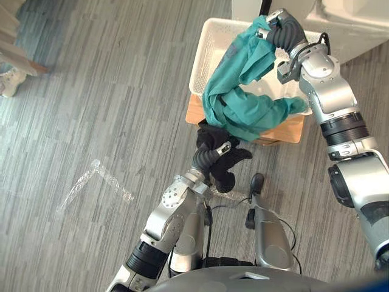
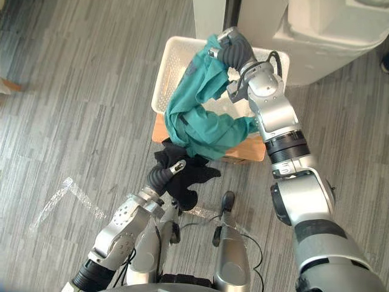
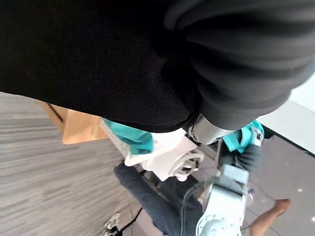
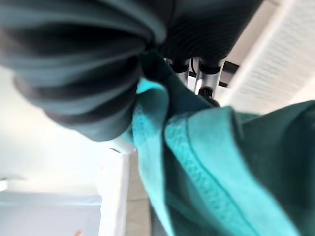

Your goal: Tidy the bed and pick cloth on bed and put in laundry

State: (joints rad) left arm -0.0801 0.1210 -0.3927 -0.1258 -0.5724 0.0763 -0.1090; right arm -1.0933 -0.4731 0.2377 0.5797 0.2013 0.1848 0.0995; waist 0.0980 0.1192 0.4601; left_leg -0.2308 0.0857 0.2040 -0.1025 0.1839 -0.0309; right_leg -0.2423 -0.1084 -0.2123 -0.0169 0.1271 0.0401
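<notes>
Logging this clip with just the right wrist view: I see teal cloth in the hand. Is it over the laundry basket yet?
Observer: Yes. The right hand holds the teal cloth above the white basket, and the cloth hangs across the basket's near rim.
Operator: And the other hand?
Observer: The left hand holds a black cloth short of the basket, over the floor.
Operator: What is the basket on?
Observer: A low wooden stand.
</notes>
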